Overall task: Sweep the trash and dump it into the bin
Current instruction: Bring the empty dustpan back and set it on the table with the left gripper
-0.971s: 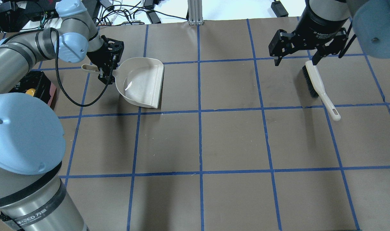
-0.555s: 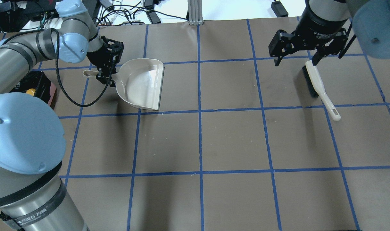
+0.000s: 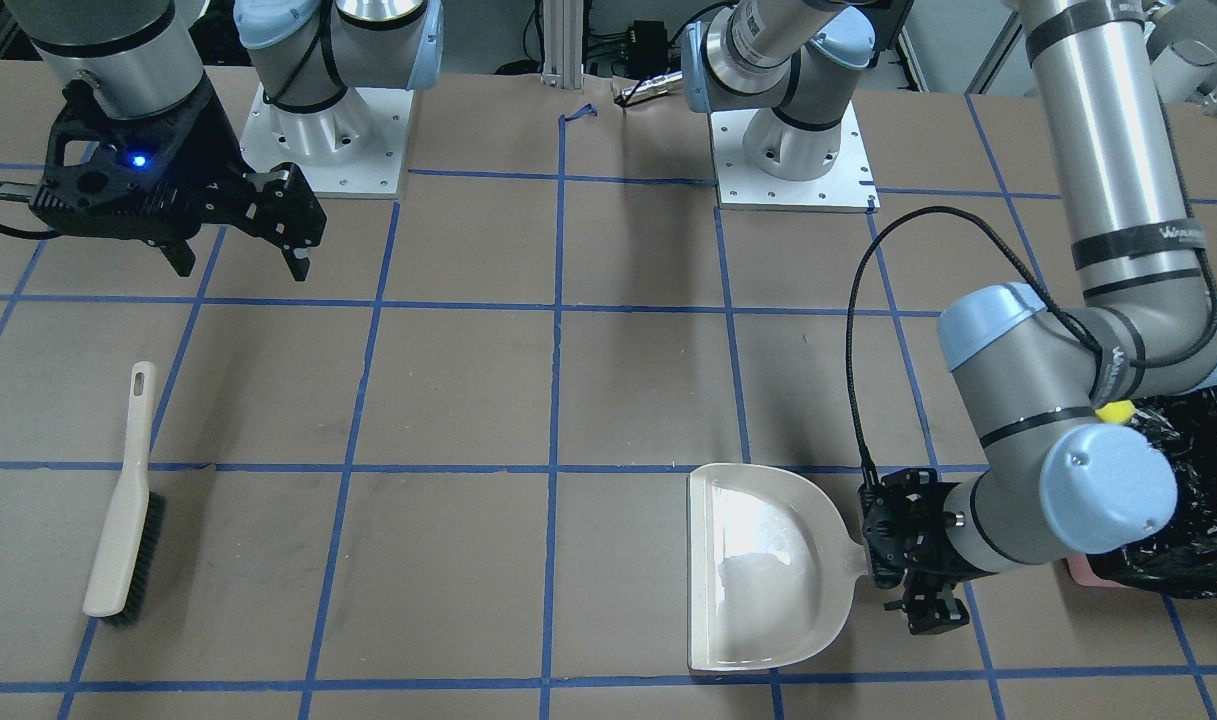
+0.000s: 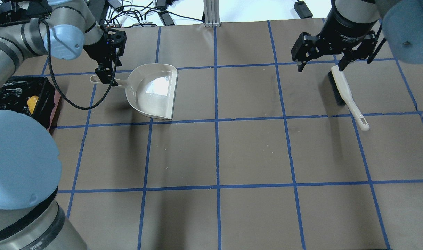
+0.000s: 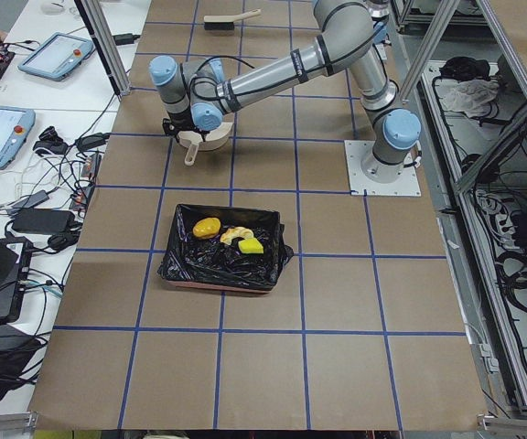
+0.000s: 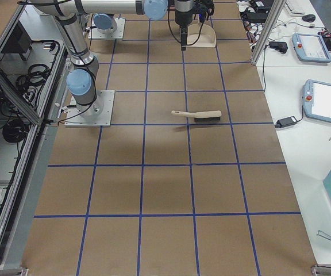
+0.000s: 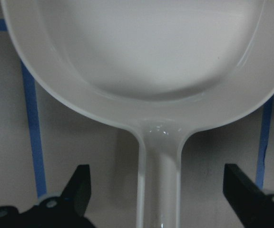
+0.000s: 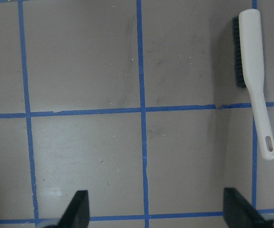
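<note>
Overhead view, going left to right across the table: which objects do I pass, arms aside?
Pink rectangular bin lined with a black plastic bag → beige plastic dustpan → beige hand brush with dark bristles.

The left gripper [image 4: 105, 76] has released the dustpan [image 4: 152, 93] and pulled back.

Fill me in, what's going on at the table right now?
The sweeping looks done: the yellow sponge, the tan lump and the croissant piece all lie in the black-lined bin. The dustpan sits empty on the table, with the left gripper open over its handle, fingers on either side and not touching it. The brush lies on the table at the other end, and the right gripper hangs open, apart from it.
</note>
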Robot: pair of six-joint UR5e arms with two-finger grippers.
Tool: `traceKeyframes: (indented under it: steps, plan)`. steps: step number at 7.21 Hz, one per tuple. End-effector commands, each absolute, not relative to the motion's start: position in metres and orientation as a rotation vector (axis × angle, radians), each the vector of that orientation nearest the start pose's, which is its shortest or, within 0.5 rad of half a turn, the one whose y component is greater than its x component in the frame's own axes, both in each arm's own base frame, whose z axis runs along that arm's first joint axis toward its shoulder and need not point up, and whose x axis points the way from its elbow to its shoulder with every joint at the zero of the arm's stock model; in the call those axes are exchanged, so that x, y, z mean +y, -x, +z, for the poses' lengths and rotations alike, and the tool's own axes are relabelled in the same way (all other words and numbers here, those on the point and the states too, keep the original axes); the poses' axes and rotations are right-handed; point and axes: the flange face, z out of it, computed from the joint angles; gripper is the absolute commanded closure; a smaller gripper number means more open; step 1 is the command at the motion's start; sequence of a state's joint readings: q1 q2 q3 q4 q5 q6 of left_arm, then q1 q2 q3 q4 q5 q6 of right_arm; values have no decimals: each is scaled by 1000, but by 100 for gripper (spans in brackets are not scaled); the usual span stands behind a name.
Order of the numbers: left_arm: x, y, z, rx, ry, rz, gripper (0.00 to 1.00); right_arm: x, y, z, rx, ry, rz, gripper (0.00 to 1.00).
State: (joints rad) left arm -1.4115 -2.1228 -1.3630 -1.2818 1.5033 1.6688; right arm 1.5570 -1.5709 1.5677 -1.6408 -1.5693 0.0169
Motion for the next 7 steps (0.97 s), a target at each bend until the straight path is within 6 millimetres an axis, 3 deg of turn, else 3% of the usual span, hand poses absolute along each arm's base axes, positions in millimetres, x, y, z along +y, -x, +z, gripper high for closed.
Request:
traceKeyframes:
  steps: [1, 3, 5, 7]
  plan:
    - [-679, 41, 349, 2543, -1970, -90, 0, -501, -127, 497, 3137, -48, -116, 0]
    - [-658, 57, 390, 2763, -1641, -93, 0, -501, -127, 497, 3137, -48, -116, 0]
    - [-641, 57, 429, 2968, -1139, -137, 0, -501, -127, 497, 3137, -48, -116, 0]
    - [-615, 57, 453, 3083, -811, -74, 0, -501, -127, 497, 3137, -48, -116, 0]
